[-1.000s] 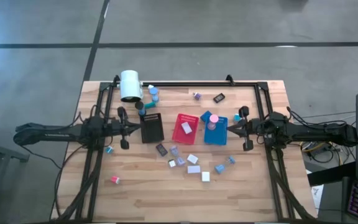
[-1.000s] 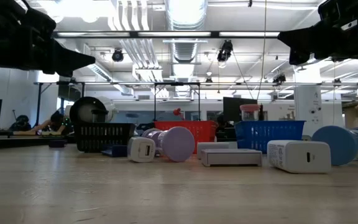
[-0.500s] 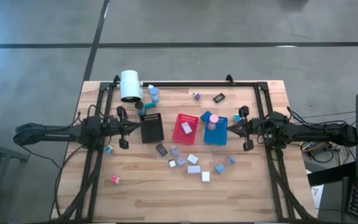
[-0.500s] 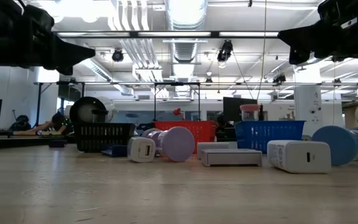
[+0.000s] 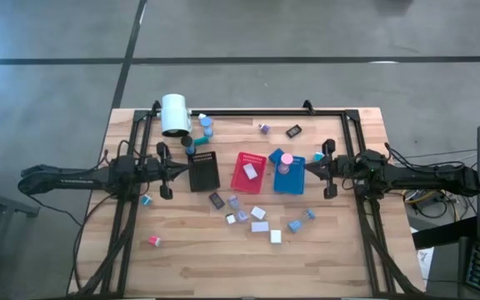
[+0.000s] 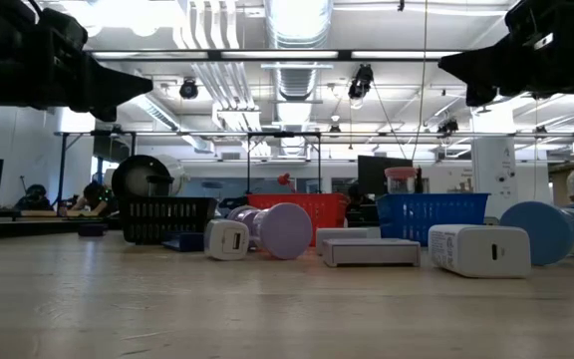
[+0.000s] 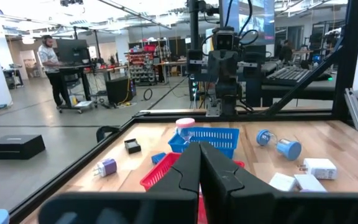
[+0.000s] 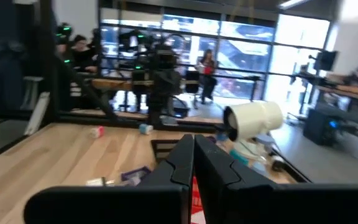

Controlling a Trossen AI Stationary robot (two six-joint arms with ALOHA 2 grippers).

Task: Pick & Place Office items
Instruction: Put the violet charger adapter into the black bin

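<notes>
Wooden table [image 5: 198, 250] under a black frame, two dark arms stretched level above it from opposite sides, wrists pointing inward toward each other.

Left arm reaching in from the left edge, left tool [image 5: 183, 171] closed, nothing held, poised just beside the black tray [image 5: 204, 171]. In the left wrist view, fingers [image 7: 188, 168] pressed together, aimed across the trays at the other arm.

Right arm reaching in from the right edge, right tool [image 5: 308, 167] likewise closed and empty, tip just beside the blue tray [image 5: 289, 178]. In the right wrist view, fingers [image 8: 182, 158] shut flat against each other.

Big white cylinder [image 5: 174, 114] lying on its side at the far left corner. Red tray [image 5: 248, 171] between the black and blue ones, a white block inside it; a pink round cap [image 5: 287, 158] in the blue tray.

Office items [image 5: 259, 218] scattered loose on the table, mostly in a cluster on the near side of the trays: white, grey and lavender blocks, small blue pieces. A few more near the cylinder, two near the far rail, one teal bit [image 5: 146, 200] and one red bit [image 5: 154, 241] well apart on the left side.
</notes>
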